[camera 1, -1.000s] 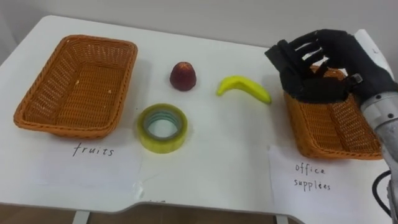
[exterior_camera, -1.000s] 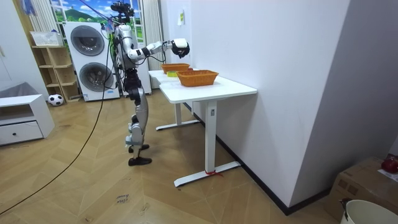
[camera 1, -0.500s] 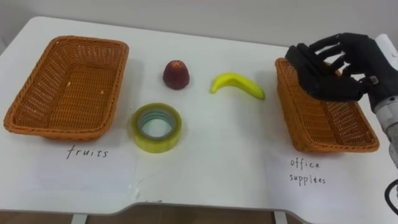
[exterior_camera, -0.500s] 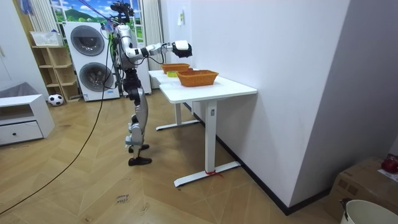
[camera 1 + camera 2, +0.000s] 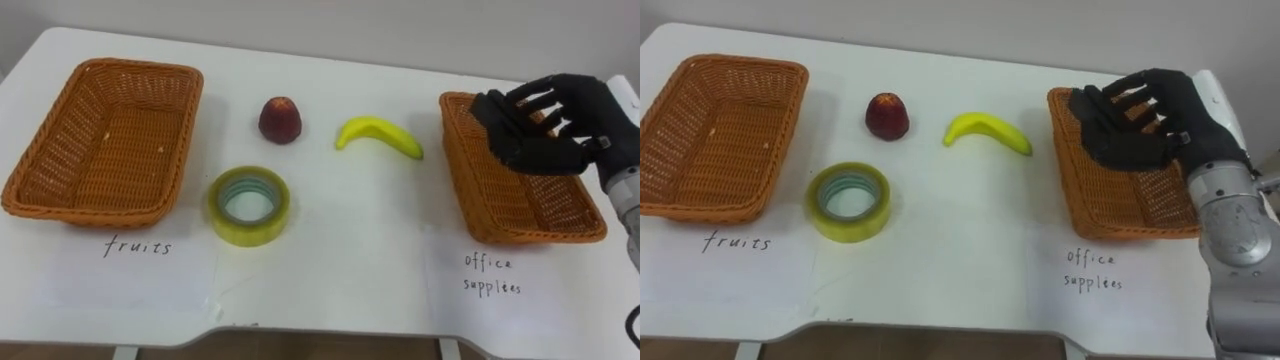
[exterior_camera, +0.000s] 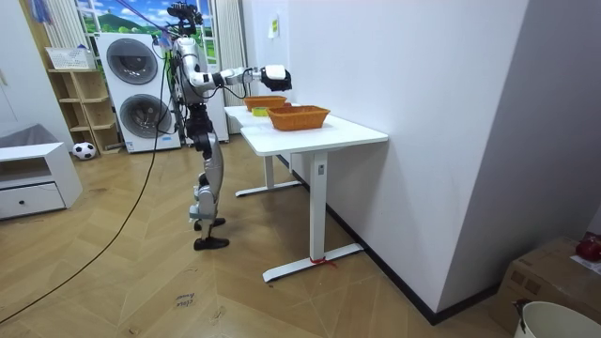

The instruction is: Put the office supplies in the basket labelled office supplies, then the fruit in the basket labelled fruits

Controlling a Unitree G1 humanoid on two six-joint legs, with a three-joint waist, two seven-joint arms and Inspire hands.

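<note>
The robot stands upright at the front of a long white counter [image 5: 330,270], its right arm stretched out level over the top, with washing machines [image 6: 131,64] behind it. On the counter's left side sits a rectangular wicker basket [image 5: 186,120] with a paper label sheet [image 5: 150,270] in front of it. A second wicker basket [image 5: 466,175] sits on the right side, slightly angled, with its own label sheet [image 5: 500,300] before it. The right hand [image 5: 545,150] hovers over the far part of that right basket, palm turned toward the counter's middle, fingers curled nearly shut. Between the two baskets lie three loose things, none touching another. A roll of yellow tape [image 5: 250,236] lies flat nearest the robot, just right of the left basket. A banana [image 5: 380,137] lies farther back, near the right basket's left wall with its curve arching away from the robot. A red apple [image 5: 280,120] stands left of the banana, behind the tape.
</note>
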